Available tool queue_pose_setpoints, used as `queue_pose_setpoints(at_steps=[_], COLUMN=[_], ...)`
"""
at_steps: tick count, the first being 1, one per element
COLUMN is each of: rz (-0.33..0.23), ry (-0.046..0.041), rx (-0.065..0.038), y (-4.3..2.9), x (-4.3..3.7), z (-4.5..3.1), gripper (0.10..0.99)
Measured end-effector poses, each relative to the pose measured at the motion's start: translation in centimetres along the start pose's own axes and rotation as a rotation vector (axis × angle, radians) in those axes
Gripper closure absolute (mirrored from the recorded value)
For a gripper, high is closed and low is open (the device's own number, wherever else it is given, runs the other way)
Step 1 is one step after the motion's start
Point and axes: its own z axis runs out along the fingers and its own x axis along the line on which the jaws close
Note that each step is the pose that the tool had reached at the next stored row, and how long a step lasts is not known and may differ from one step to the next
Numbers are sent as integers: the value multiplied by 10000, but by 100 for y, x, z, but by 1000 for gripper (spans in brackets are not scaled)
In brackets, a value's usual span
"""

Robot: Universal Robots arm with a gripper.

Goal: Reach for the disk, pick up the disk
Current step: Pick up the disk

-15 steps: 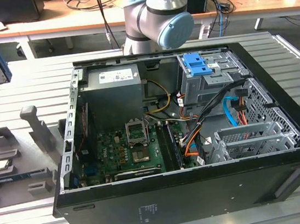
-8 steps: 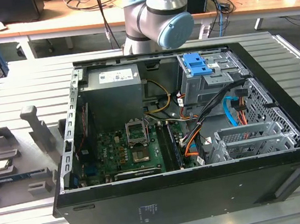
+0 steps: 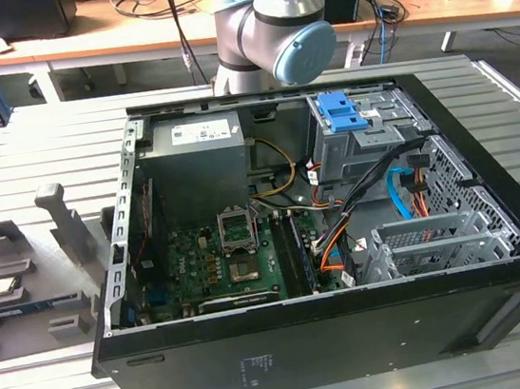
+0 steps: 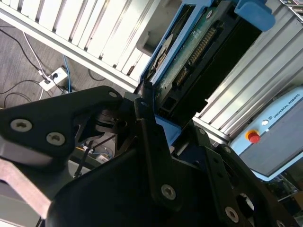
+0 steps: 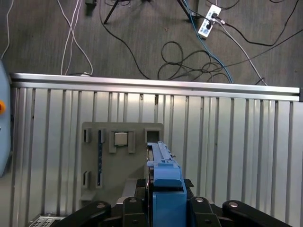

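claw (image 5: 166,206): clenched on the disk (image 5: 165,182), a finger each side, I judge to keep it from twisting | disk: edge-on, hanging clear above the fixture (image 5: 94,156) on the table (image 5: 236,142) | pick-up: looks done

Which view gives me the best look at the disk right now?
The second wrist view: the disk shows its green circuit board, connector and blue rail. The first wrist view has the disk edge-on, mostly blue rail.
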Motion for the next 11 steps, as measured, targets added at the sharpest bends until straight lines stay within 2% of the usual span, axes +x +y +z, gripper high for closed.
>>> queue_pose_setpoints(at_steps=[9,11], rz=[0,0], ry=[0,0], rx=[1,1], y=[5,7], x=[0,0], z=[-184,-255], gripper=[718,718])
